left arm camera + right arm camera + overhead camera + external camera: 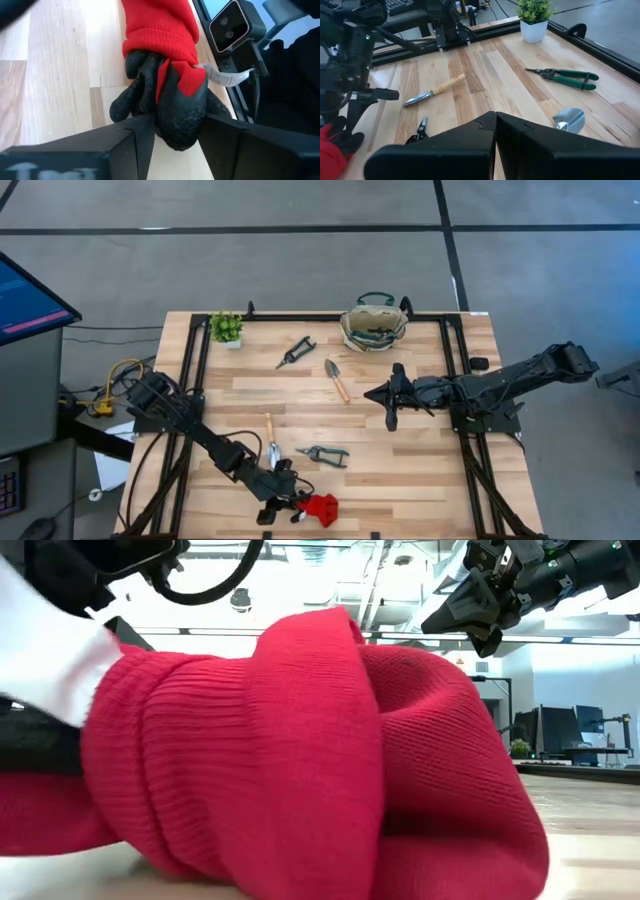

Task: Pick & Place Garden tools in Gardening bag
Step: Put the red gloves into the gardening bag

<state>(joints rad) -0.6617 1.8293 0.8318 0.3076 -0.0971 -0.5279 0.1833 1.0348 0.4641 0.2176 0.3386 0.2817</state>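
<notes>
wooden table (420, 470) — tools | gardening bag (373, 326) | potted plant (226, 329)

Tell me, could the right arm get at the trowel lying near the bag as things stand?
Probably yes. The right gripper, shut, hangs just beside the trowel, with bare tabletop between them and nothing lying over the tool. The left gripper is busy on the red-and-black gloves.

Likely a robotics lab; a monitor (25, 300) beside the framed wooden table (420, 480), desks with screens (560, 730) behind.
</notes>
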